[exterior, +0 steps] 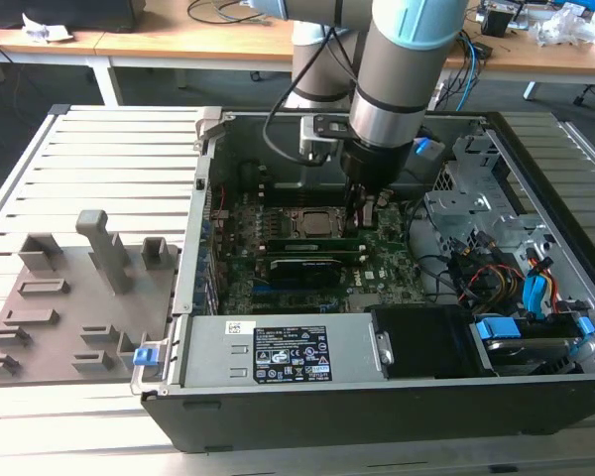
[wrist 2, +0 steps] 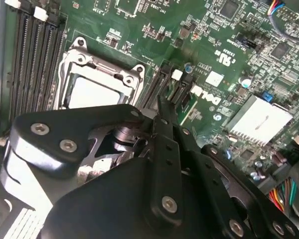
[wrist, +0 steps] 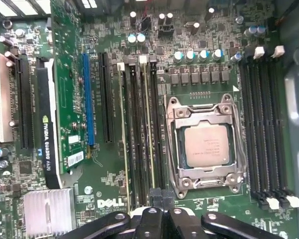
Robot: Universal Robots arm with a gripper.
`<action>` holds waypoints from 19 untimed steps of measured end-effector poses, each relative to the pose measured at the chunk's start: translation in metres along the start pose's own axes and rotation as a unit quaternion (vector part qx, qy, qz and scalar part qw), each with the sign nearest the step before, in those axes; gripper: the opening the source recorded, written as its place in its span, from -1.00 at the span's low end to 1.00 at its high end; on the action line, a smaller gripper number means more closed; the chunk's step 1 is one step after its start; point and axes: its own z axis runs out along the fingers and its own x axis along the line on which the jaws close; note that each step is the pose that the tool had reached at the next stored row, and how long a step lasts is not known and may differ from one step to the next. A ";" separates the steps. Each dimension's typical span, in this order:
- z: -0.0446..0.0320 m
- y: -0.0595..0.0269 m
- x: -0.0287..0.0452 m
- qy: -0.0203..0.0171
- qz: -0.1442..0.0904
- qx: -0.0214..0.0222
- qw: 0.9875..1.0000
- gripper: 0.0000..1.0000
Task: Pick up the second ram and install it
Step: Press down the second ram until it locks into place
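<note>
Second ram [wrist: 148, 124] is seen edge-on in the first wrist view, a thin green stick standing in a black slot just beside the CPU socket [wrist: 205, 144]. A ribbed metal worktop [exterior: 109, 159] carries the open, steel-walled computer case [exterior: 327, 416], into which the grey arm [exterior: 407, 69] is lowered with open room on either side. On the glossy green motherboard [wrist: 109, 30], another stick [wrist: 123, 139] is seated near the first. The black jaws are drawn narrow over the stick's end; it is not gripped.
</note>
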 end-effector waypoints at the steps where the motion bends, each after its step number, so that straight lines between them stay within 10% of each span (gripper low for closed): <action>1: 0.0044 -0.0002 0.0002 0.000 0.000 0.000 1.000 -0.79; 8: -0.0017 0.0043 0.0003 0.000 0.000 0.003 1.000 -0.79; 19: 0.0016 0.0775 0.0070 -0.001 0.000 0.009 1.000 -0.79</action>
